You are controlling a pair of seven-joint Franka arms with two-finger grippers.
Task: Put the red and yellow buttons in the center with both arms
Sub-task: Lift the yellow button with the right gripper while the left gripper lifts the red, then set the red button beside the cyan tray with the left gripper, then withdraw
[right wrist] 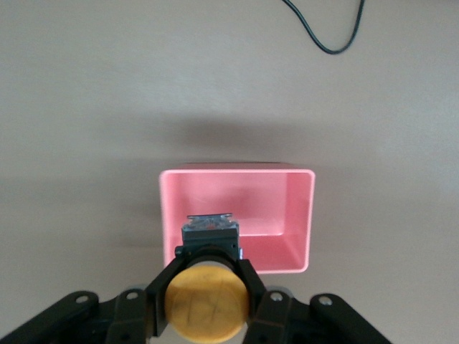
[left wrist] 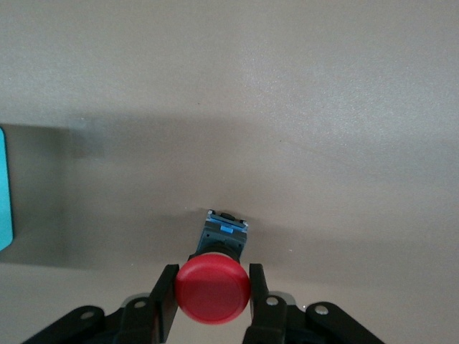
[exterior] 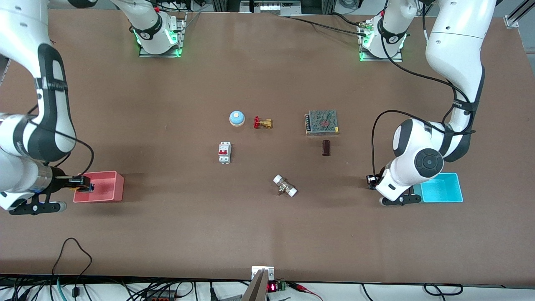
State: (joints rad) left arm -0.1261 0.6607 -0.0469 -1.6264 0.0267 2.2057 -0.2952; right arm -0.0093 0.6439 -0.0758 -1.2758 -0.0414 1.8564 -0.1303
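Note:
My left gripper [exterior: 371,180] is opening around the red button [left wrist: 213,290], its fingers [left wrist: 165,307] on both sides of the round cap. It hangs low over bare table beside the cyan tray [exterior: 443,189], toward the table's middle. My right gripper [exterior: 83,184] is shut on the yellow button [right wrist: 208,301] and holds it over the edge of the pink tray [exterior: 119,187]. The button's grey-blue body [right wrist: 209,229] points down into that tray [right wrist: 287,215]. The brown table centre [exterior: 259,171] is bare between the loose parts.
Around the centre lie a blue dome bell [exterior: 236,118], a brass valve with a red handwheel [exterior: 263,123], a mesh-topped power supply [exterior: 321,122], a dark brown block [exterior: 326,147], a white circuit breaker [exterior: 224,152] and a white-ended fitting [exterior: 285,186]. A black cable [right wrist: 323,36] lies near the pink tray.

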